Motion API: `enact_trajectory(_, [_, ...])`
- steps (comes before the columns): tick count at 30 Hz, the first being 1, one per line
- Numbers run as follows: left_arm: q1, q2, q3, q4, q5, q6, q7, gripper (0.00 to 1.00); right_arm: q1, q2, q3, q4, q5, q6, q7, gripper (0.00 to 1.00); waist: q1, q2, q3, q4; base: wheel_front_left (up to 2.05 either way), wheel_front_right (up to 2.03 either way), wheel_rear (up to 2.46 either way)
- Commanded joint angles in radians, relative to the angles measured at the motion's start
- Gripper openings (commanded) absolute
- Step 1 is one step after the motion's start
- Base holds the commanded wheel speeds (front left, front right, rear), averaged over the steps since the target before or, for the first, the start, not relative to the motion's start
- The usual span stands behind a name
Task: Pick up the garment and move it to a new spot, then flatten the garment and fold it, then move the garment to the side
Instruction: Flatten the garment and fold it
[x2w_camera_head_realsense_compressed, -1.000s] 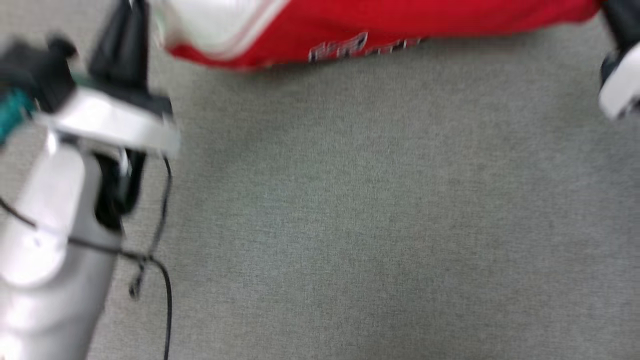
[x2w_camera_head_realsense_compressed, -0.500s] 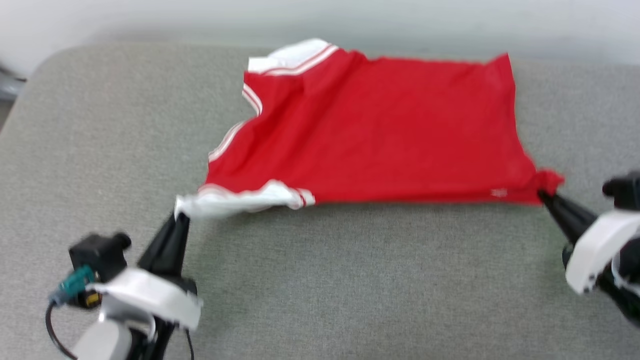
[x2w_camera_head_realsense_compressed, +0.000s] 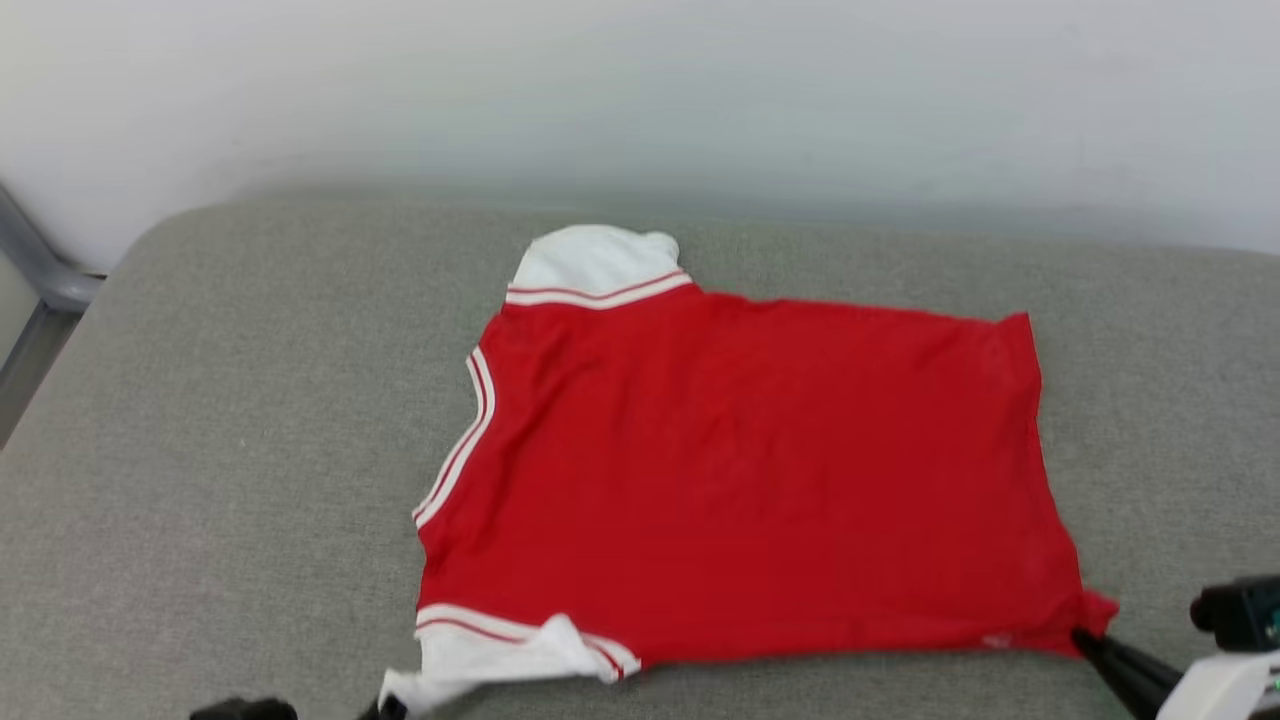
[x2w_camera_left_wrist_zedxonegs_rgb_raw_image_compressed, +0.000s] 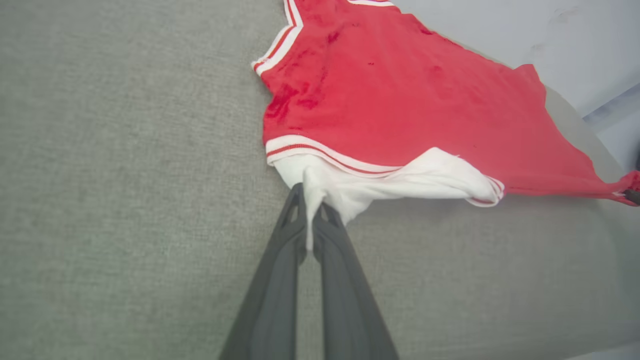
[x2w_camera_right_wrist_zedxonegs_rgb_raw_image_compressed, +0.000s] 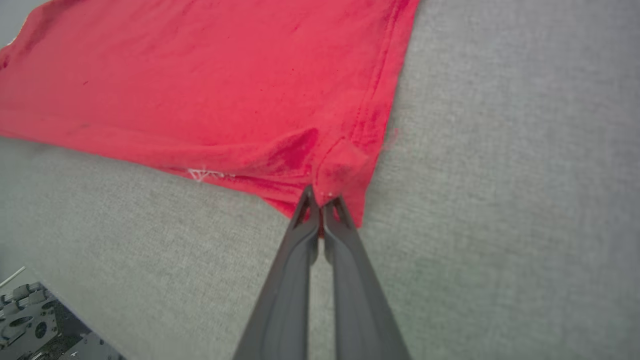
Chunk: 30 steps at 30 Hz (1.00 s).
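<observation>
Grey cushion (x2w_camera_head_realsense_compressed: 250, 400), garment (x2w_camera_head_realsense_compressed: 740, 470) flat, left fingers (x2w_camera_left_wrist_zedxonegs_rgb_raw_image_compressed: 277, 290) pinching sleeve (x2w_camera_left_wrist_zedxonegs_rgb_raw_image_compressed: 400, 185), right fingers (x2w_camera_right_wrist_zedxonegs_rgb_raw_image_compressed: 292, 285) pinching corner (x2w_camera_right_wrist_zedxonegs_rgb_raw_image_compressed: 345, 170).

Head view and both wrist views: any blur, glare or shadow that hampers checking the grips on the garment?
Head view: slightly soft all over, even light, no glare; the garment reads fine. Left wrist view: crisp on the left gripper pinching the white sleeve, soft shadow beneath. Right wrist view: crisp at the right gripper on the red corner.
</observation>
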Motion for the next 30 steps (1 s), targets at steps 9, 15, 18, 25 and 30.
enact_trajectory(9, [0.149,0.042,-0.029,-0.042,-0.047,0.014,0.083,0.0,0.225,0.001,-0.11,-0.125,-0.03,-0.002,0.088,0.0,0.0002,-0.0001,-0.052,-0.012,0.0,0.0,0.0])
enact_trajectory(15, [0.108,0.04,-0.034,-0.056,-0.019,0.027,0.07,0.0,0.276,0.037,-0.191,-0.193,-0.057,-0.002,0.13,0.0,0.0002,-0.0001,-0.055,-0.01,0.0,0.0,0.0])
enact_trajectory(18, [0.058,0.047,-0.041,-0.052,0.011,0.02,0.067,0.0,0.28,0.06,-0.228,-0.217,-0.07,-0.002,0.15,0.0,0.0002,-0.0001,-0.051,-0.01,0.0,0.0,0.0])
enact_trajectory(25, [-0.117,0.076,-0.063,-0.017,0.076,-0.026,0.098,0.0,0.245,0.098,-0.291,-0.263,-0.096,-0.002,0.18,0.0,0.0002,-0.0001,-0.015,-0.022,0.0,0.0,0.0])
enact_trajectory(30, [-0.273,0.086,-0.075,0.036,0.103,-0.069,0.134,0.0,0.207,0.113,-0.306,-0.282,-0.103,-0.002,0.199,0.0,0.0002,-0.0001,0.035,-0.035,0.0,0.0,0.0])
